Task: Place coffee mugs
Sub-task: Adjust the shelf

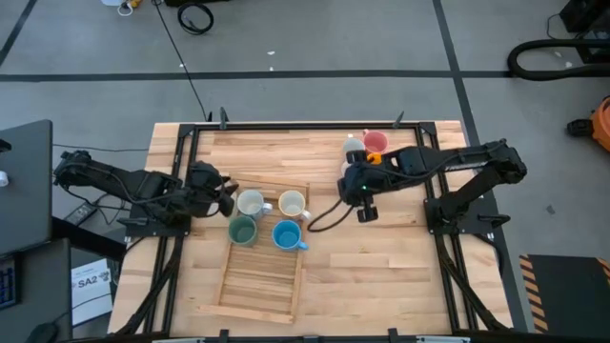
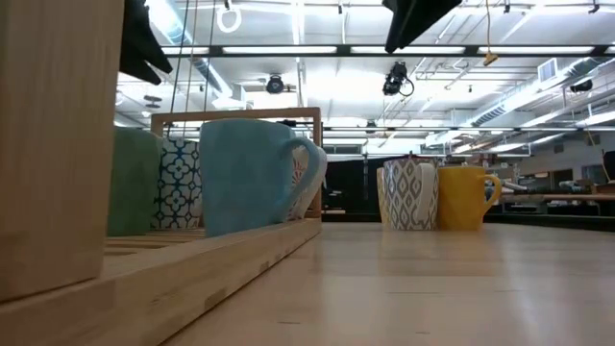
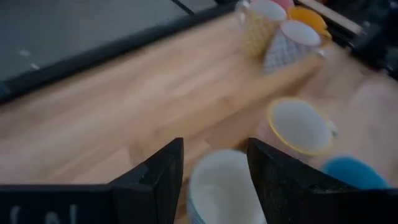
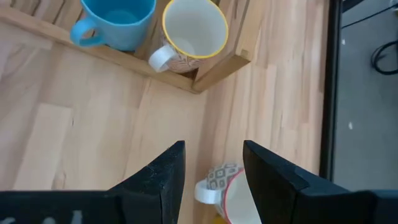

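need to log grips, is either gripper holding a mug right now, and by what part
Nothing is held. The left gripper hangs open over a white mug in the wooden tray; the right gripper is open above the table.

Wooden tray (image 1: 259,286) lower half free; four mugs (image 1: 268,218) crowd its upper end. Mug cluster (image 1: 365,146) blocks far edge near right arm. Table (image 1: 381,276) bare elsewhere.

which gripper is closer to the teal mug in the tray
Left. The left gripper hangs open just beside the teal mug, over the tray's end; the right gripper is open, well across the table.
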Tool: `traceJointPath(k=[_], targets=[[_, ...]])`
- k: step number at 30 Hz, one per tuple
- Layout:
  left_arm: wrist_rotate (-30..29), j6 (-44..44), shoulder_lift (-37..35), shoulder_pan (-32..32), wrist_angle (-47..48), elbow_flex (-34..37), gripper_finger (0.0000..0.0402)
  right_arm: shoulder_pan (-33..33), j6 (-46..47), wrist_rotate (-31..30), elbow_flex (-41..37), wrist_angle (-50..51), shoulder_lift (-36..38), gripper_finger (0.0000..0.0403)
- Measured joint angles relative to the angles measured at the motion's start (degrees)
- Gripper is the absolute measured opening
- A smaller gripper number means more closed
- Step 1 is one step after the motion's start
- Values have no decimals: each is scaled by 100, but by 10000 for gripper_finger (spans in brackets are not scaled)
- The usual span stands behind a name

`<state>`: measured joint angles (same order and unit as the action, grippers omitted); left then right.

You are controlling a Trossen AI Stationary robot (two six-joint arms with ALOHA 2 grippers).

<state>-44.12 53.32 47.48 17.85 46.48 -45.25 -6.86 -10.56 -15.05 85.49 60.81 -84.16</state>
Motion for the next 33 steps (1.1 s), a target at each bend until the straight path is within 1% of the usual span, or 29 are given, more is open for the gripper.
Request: traceJointPath(k=[4, 7, 12, 18, 24, 26, 33], targets=[[786, -3, 1, 2, 8, 2, 182, 86, -3, 127, -12, -213, 0, 168], [1106, -7, 2, 4, 6, 2, 182, 136, -13, 137, -158, -646, 2, 168], [1151, -17, 2, 2, 8, 2, 182, 247, -341, 274, -671, -1580, 2, 168], [1143, -18, 2, 2, 6, 2, 182, 536, -375, 294, -1335, -2888, 2, 168], [1137, -18, 0, 2, 1, 4, 182, 797, -438, 735, -1950, -4084, 2, 168], [1137, -18, 2, 0, 2, 4, 182, 855, -463, 789, -2161, -4549, 2, 168], [1137, -18, 2, 0, 0, 4, 182, 1034, -521, 883, -2659, -5596, 2, 168]])
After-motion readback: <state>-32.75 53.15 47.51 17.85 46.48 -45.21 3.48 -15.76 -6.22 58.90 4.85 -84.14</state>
